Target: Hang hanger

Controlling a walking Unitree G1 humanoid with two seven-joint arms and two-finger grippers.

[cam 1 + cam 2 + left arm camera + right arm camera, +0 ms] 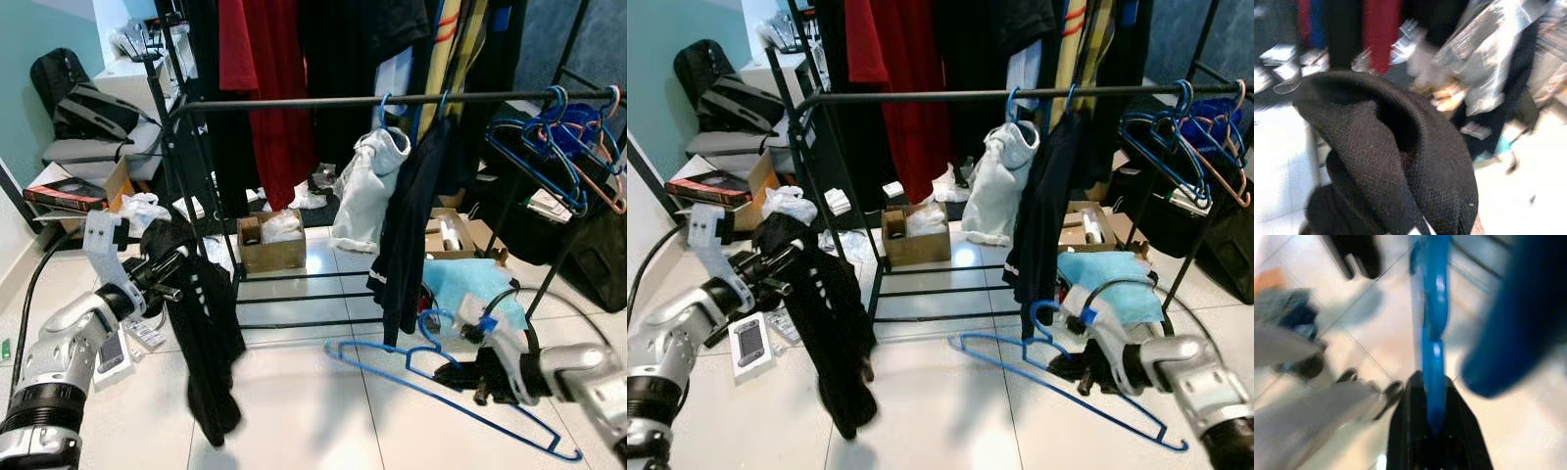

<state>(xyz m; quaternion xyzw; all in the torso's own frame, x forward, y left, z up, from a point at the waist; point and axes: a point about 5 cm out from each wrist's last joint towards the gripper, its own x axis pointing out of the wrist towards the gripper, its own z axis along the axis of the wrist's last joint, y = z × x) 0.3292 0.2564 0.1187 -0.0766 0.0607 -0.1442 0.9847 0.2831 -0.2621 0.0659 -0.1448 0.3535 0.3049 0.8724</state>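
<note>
Right wrist view: thin blue plastic hanger [1434, 333] clamped between the 2 black fingers of the right gripper [1436, 423]. Left eye view puts that hanger [431, 387] at lower right, held low above the white tiled floor [313, 411], hook end up near the right gripper [468, 370]. Lower left, the left gripper [168, 277] is closed on a long black knit garment [206, 333] that hangs down toward the floor. Across the upper frame runs a black metal clothes rail [294, 101], carrying a white hooded top [370, 186], a dark garment [411, 225] and, at far right, a bunch of blue hangers [549, 147]. Brown cardboard box [271, 243] sits centre, under the rail.
</note>
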